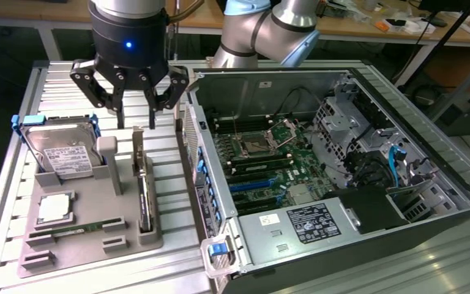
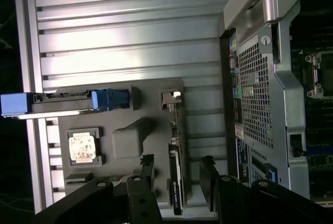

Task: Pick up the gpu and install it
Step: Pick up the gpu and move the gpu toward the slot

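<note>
From the exterior view, the arm's black jaws hang wide open and empty just above the thin flat black gpu card (image 1: 142, 190), which stands on edge in a grey moulded holder (image 1: 80, 205) on the ribbed metal bench (image 1: 47, 79), and in the wrist view the parted jaws frame that card (image 2: 175, 187).

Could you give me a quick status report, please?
Jaws open, gripper above gpu. Card upright in grey holder, not gripped. Nothing between them.
</note>
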